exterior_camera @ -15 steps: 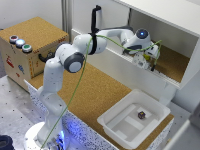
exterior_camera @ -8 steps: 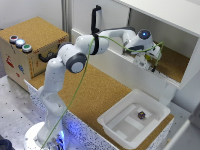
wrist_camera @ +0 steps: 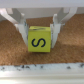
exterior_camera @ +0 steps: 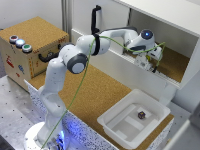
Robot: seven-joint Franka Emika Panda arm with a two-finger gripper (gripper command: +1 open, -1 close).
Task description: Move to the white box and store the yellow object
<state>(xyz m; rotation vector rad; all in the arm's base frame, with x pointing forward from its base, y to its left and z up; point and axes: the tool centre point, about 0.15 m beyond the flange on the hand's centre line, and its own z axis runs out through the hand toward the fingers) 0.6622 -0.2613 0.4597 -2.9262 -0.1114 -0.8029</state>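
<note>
Between closed jaws, yellow object.

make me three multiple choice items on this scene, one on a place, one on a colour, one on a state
1. Where is the small dark round object?
A. inside the white box
B. on the cork-topped crate
C. in the tool

2. What colour is the cube marked S?
A. red
B. yellow
C. blue

3. What is the tool doing?
A. hanging open over the white box
B. shut on the dark object
C. gripping the yellow cube between its fingers

Key: 1 A, the exterior view shows it on the box floor. 2 B, the wrist view shows a yellow face. 3 C, a finger presses each side of the cube.
</note>
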